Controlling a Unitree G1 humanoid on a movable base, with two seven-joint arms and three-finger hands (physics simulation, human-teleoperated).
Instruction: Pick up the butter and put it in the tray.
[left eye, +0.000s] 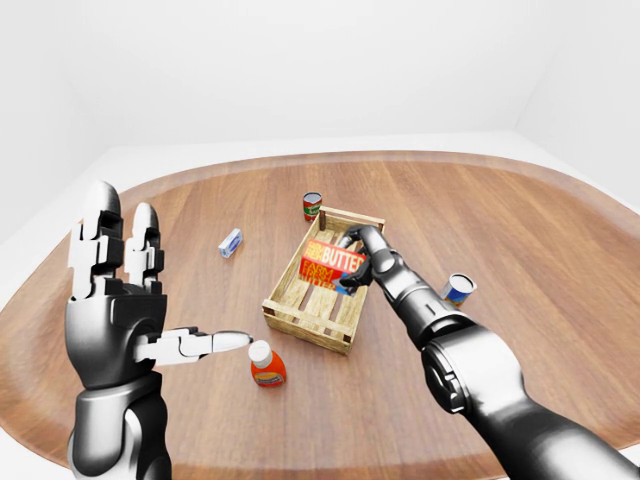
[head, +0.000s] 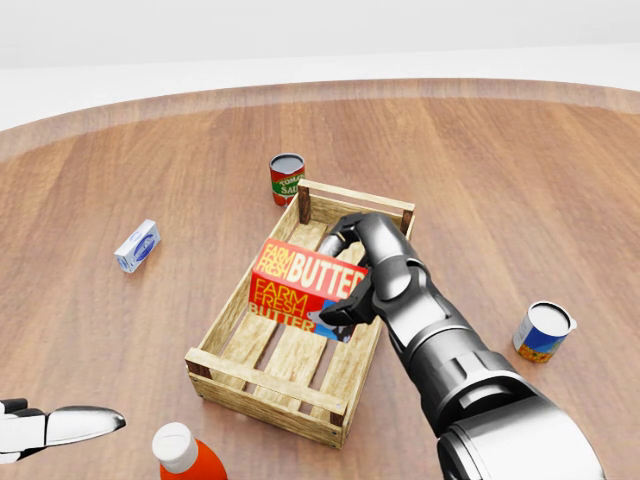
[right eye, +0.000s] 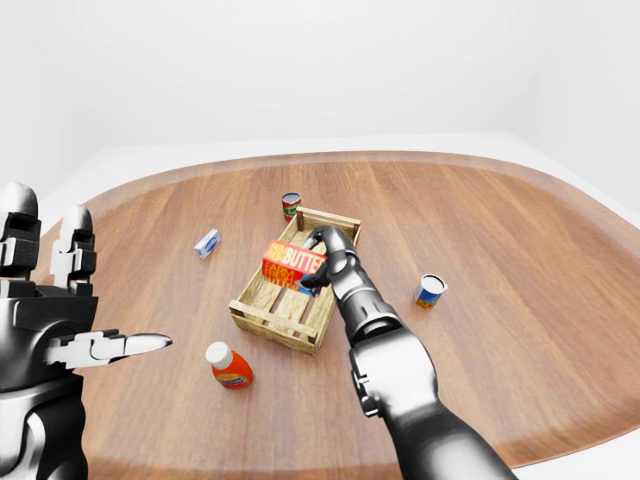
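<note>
- Left-eye view: a wide, rounded wooden table (left eye: 520, 230) fills the scene, with white walls beyond it. A slatted wooden tray (left eye: 322, 280) lies near the middle of the table.
- The right hand (left eye: 362, 258) reaches in from the lower right and has its fingers clenched around a red and yellow butter box (left eye: 334, 263). The box is held over the tray, toward the tray's top end. Whether it touches the slats cannot be told.
- The left hand (left eye: 120, 290) is raised well to the left of the tray, fingers spread and upright, thumb pointing right, grasping nothing.
- A red bottle with a white cap (left eye: 265, 364) lies on the table just below the tray's lower left corner. A red can (left eye: 312, 205) stands just above the tray's top corner.
- Head view: the tray is seen closer, with the butter box tilted above its slats, lettering facing up. The dark fingers (head: 340, 312) press on the box's lower right edge.
- A small blue and white carton (head: 137, 246) lies well to the left of the tray. A blue and white can (head: 543, 331) rests to the right of the tray, beyond the right forearm.
- Right-eye view: much the same scene, shifted left. The tray's bare lower half shows clearly, and the butter box hangs over its upper half, gripped by the right hand.
</note>
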